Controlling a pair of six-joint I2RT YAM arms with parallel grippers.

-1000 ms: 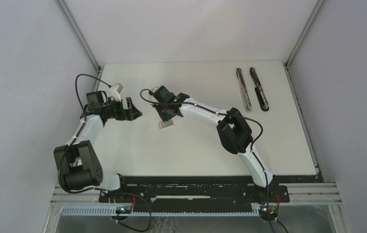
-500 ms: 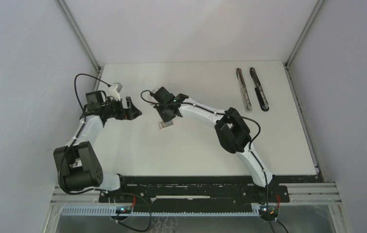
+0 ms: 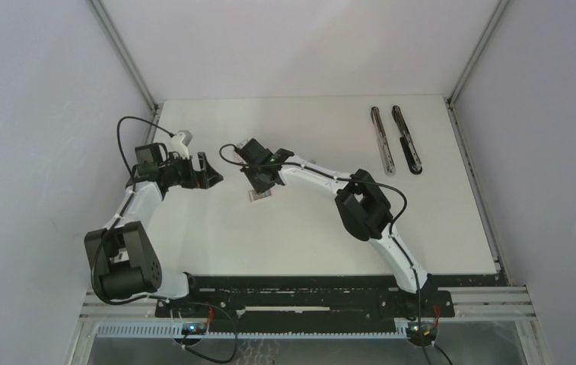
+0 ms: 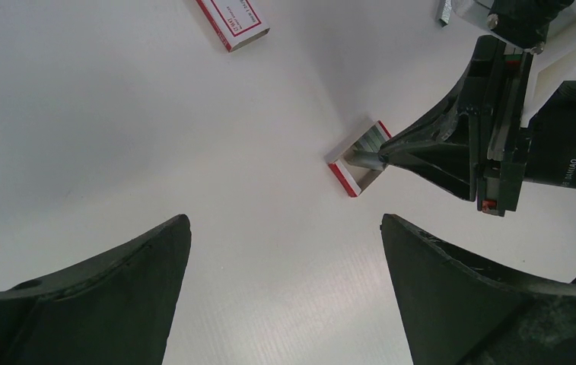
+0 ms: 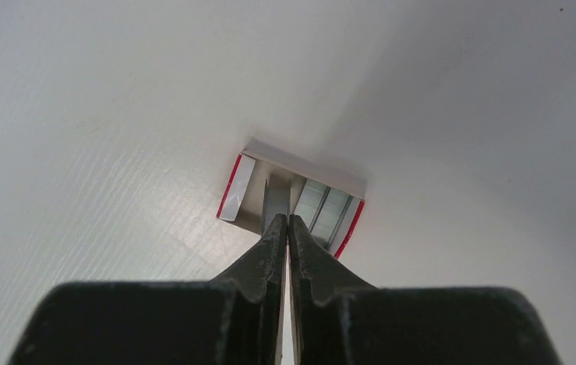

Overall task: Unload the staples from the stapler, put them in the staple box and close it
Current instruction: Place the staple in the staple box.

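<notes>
The white table point(image 3: 307, 228) carries everything. The right arm point(image 3: 368, 205) reaches from its base across to the middle-left of the table, while the left arm point(image 3: 136, 201) bends up along the left edge.

The stapler point(image 3: 406, 139) lies opened out at the far right corner as two long dark-and-metal bars side by side, well apart from both grippers.

The left gripper point(image 4: 284, 228) hovers above bare table with its jaws spread wide and nothing between them, pointing towards the right gripper point(image 5: 284, 220).

The right gripper's jaws are pressed fully together, their tips down at the near edge of a small red-and-white cardboard tray point(image 5: 243, 186) that sits flat on the table. A second red-and-white piece of box point(image 4: 233, 23), printed on top, lies apart from the tray at the upper edge of the left wrist view.

The staples point(image 5: 329, 209) are in that tray – grey strips lying side by side along its floor. One more strip point(image 5: 275, 199) sits right at the closed tips; whether it is pinched between them or only touched, I cannot tell.
</notes>
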